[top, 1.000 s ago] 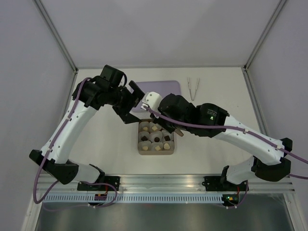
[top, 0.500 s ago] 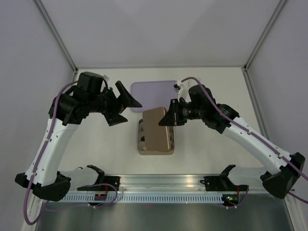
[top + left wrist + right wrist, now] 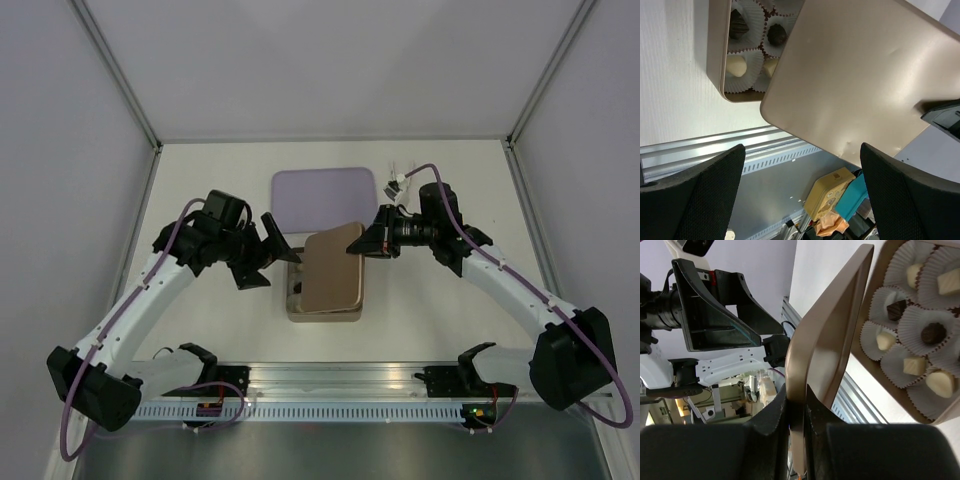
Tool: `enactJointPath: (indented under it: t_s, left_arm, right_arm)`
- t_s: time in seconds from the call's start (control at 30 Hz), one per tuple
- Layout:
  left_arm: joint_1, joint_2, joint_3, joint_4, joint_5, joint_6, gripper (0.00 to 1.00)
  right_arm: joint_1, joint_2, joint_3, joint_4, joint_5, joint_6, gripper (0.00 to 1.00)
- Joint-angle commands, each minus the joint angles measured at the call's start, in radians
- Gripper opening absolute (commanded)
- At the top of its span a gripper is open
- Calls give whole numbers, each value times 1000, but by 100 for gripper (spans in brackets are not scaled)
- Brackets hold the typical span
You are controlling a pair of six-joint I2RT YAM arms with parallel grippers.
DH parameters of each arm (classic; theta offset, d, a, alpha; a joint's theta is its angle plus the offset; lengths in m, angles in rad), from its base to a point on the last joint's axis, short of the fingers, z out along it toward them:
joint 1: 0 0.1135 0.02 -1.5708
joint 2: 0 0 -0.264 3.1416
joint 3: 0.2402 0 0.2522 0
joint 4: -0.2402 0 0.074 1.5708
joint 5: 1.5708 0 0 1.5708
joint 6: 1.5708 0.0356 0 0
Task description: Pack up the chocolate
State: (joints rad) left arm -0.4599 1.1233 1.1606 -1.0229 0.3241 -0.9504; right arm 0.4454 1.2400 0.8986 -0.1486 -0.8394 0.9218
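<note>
The chocolate sits in white paper cups inside a tan box (image 3: 296,305); a cream piece (image 3: 736,65) and a dark piece (image 3: 776,34) show in the left wrist view, and a dark piece (image 3: 933,332) in the right wrist view. A tan lid (image 3: 335,272) hangs tilted over the box and hides most of it from above. My right gripper (image 3: 372,243) is shut on the lid's far right edge (image 3: 825,340). Just left of the box and lid, my left gripper (image 3: 275,255) is open with nothing between its fingers (image 3: 695,195).
A purple tray (image 3: 322,187) lies behind the box. Silver tongs (image 3: 394,167) lie at the back right, partly hidden by my right wrist. An aluminium rail (image 3: 340,380) runs along the near table edge.
The box lay uncovered a second ago; my right gripper has brought the lid over it and tilted it lower. My left gripper opened wider and moved back in beside the box.
</note>
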Motion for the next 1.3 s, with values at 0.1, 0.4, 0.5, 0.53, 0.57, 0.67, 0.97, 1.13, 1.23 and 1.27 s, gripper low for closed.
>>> enactJointPath:
  t_s: [0.1, 0.4, 0.5, 0.53, 0.57, 0.67, 0.97, 1.13, 1.23, 1.27]
  left_arm:
    - [4, -19, -149, 257, 29, 15, 100]
    - [4, 32, -232, 360, 20, 21, 100]
    - [4, 53, -271, 400, 21, 7, 100]
    - [4, 58, -282, 424, 20, -1, 100]
    - [3, 61, -297, 431, 20, -1, 100]
    - [4, 69, -309, 440, -6, -4, 99]
    - [4, 122, -325, 475, -3, 16, 100]
    - [4, 138, -328, 492, -8, 24, 100]
    - [4, 147, -326, 497, -3, 33, 100]
    - [4, 148, -326, 495, -2, 36, 100]
  right_arm:
    - [-39, 44, -65, 258, -90, 15, 8]
    - [-111, 102, -227, 513, -130, 120, 11]
    - [-132, 137, -240, 572, -147, 127, 12]
    - [-139, 157, -248, 593, -158, 133, 13]
    - [-143, 165, -250, 600, -165, 134, 13]
    - [-162, 199, -254, 616, -185, 117, 17]
    - [-206, 253, -253, 437, -194, -84, 28]
    - [-217, 289, -231, 334, -181, -161, 34]
    - [-232, 309, -224, 314, -168, -166, 38]
    - [-240, 312, -222, 314, -164, -166, 39]
